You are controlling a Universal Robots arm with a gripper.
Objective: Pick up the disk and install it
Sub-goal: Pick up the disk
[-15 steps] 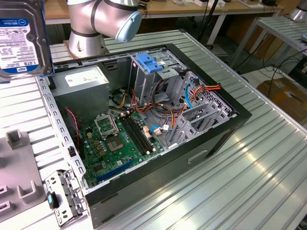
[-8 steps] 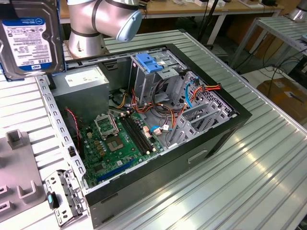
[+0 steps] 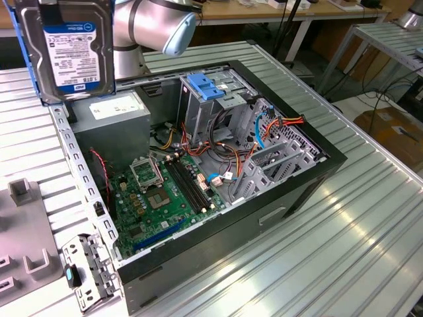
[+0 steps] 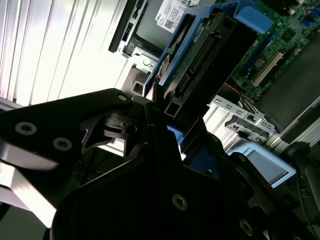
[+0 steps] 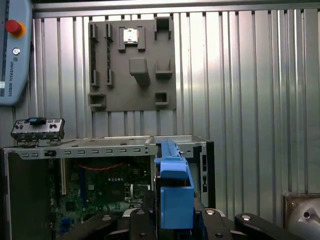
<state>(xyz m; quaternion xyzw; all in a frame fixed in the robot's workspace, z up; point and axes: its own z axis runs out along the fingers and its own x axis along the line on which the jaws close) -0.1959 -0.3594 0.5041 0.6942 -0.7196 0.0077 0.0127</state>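
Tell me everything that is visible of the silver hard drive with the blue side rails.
The flat silver-metal hard drive is a rectangular slab with a blue-and-white label on its broad face and blue plastic rails along its sides. In the exterior view it stands on edge in the air, label to the camera, over the open black computer case, near the grey power-supply box. The second wrist view shows its dark connector edge. The black gripper clamps it.

The blue-railed silver disk (image 3: pixel 66 49) hangs upright, label facing outward.
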